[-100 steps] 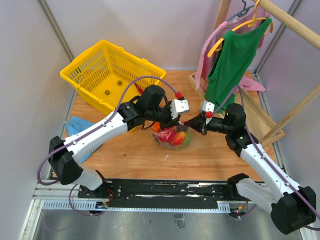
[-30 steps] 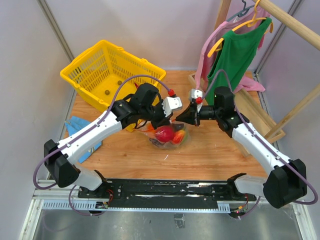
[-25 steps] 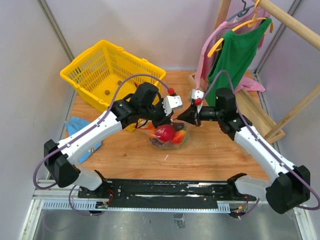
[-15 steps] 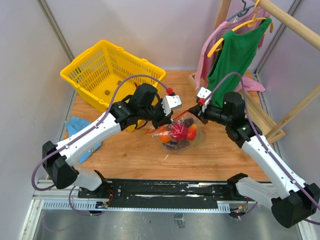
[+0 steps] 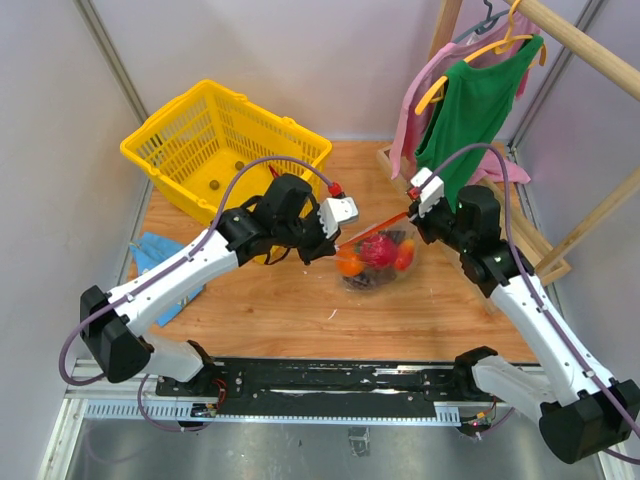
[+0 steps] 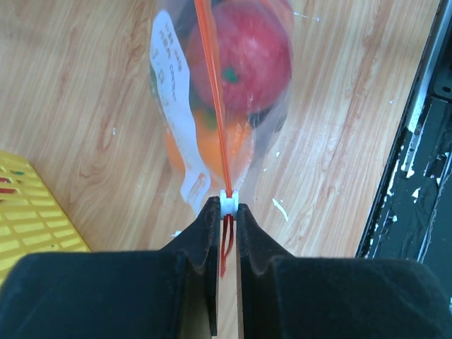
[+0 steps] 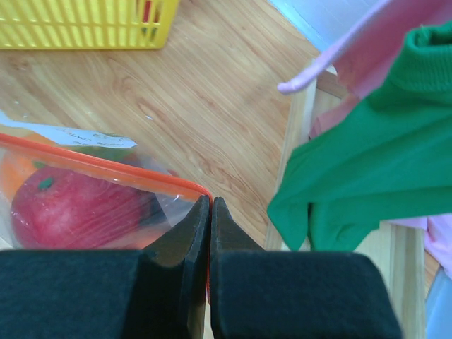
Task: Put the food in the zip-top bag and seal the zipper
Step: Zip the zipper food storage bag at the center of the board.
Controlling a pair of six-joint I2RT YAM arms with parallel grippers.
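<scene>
The left pincer (image 6: 226,212) is squeezed tight on one end of the zipper (image 6: 212,92). The right pincer (image 7: 210,206) pinches the other end. The zip-top bag (image 5: 378,262), with the food (image 6: 247,49) inside, is between them, over the tabletop (image 5: 270,305).

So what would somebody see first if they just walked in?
Probably the clear zip-top bag of bright toy fruit, stretched mid-table between the left gripper and right gripper, each pinching one end of its red-orange zipper. Then the big yellow basket at the back left, and the green shirt hanging back right.
</scene>
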